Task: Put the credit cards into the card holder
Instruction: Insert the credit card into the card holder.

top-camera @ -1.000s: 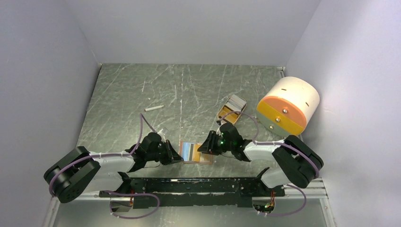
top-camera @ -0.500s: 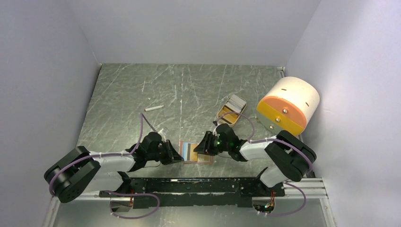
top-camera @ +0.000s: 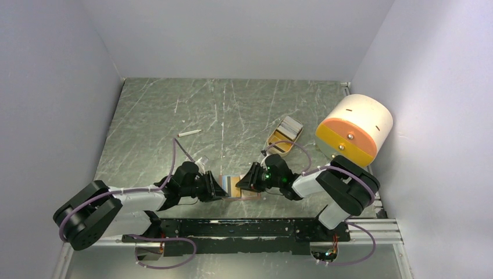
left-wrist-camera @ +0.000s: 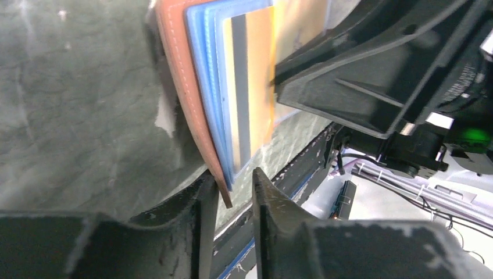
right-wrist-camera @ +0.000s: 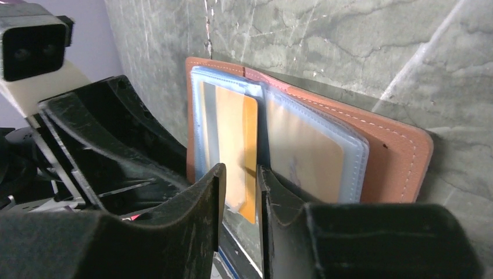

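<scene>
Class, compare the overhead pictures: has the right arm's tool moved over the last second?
Yes. The right tool has shifted slightly left, away from the cream-and-orange cylinder, further over the card holder.

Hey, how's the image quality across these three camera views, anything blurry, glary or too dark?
Top external view: even, soft light, everything sharp. Left wrist view: the left fingers loom dark and blurred up close, while the card holder is reasonably crisp. Right wrist view: the right fingers are likewise out of focus, and the clear sleeves look hazy with sheen.
</scene>
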{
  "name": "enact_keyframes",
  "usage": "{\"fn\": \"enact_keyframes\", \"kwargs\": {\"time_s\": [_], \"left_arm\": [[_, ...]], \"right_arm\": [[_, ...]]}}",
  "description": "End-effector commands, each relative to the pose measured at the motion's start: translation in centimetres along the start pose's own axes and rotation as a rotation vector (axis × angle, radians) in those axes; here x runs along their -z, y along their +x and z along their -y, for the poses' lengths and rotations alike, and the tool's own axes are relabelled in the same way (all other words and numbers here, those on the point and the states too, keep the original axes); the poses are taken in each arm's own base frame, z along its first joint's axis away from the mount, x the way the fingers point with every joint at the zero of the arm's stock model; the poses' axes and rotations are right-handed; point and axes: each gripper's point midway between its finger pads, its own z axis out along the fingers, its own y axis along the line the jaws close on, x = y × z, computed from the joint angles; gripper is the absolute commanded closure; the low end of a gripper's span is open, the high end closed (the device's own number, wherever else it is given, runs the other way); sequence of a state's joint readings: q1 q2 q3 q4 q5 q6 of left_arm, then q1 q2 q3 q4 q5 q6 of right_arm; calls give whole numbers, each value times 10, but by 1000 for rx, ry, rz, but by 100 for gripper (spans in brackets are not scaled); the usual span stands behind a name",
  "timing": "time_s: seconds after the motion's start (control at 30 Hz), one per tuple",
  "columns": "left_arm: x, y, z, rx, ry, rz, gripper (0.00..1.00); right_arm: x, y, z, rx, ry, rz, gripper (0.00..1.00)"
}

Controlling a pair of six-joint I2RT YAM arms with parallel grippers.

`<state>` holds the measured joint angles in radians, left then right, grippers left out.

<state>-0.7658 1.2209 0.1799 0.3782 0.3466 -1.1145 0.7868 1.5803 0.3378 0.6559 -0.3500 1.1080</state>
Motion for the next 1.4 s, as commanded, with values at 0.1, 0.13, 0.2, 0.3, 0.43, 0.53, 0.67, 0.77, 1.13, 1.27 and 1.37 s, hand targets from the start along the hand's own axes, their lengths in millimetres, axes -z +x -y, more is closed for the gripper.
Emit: {"fn": "enact_keyframes", "kwargs": {"time_s": [0.1,0.13,0.2,0.3,0.43,0.53,0.67,0.77,1.13,1.27,1.37], "left_arm": [[6,-15,44,-65,147,54,64],[7,-16,44,-65,150,56,63],[7,-18,45,-65,151,67,62],[9,-20,48,-68,159,82,62],[10,-24,53,-74,168,97,63],[10,-26,55,-80,167,102,74],[8,-27,57,-97,155,93,89],[7,-27,57,-108,144,88,91],[9,-26,54,-143,97,67,81],[1,-27,59,-125,115,32,68],[-4,-30,66,-124,121,16,66]], "right_arm": [[3,13,3,-2,-12,-34,74],[3,13,3,2,-9,-34,76],[4,14,4,11,-3,-34,77],[5,12,6,29,8,-29,77],[5,10,6,71,23,-25,77],[6,7,5,96,32,-20,77],[8,4,6,134,66,-18,73],[13,-1,10,175,113,-7,73],[16,-19,0,315,139,30,78],[8,-17,5,327,145,8,80],[5,-14,8,320,138,2,81]]}}
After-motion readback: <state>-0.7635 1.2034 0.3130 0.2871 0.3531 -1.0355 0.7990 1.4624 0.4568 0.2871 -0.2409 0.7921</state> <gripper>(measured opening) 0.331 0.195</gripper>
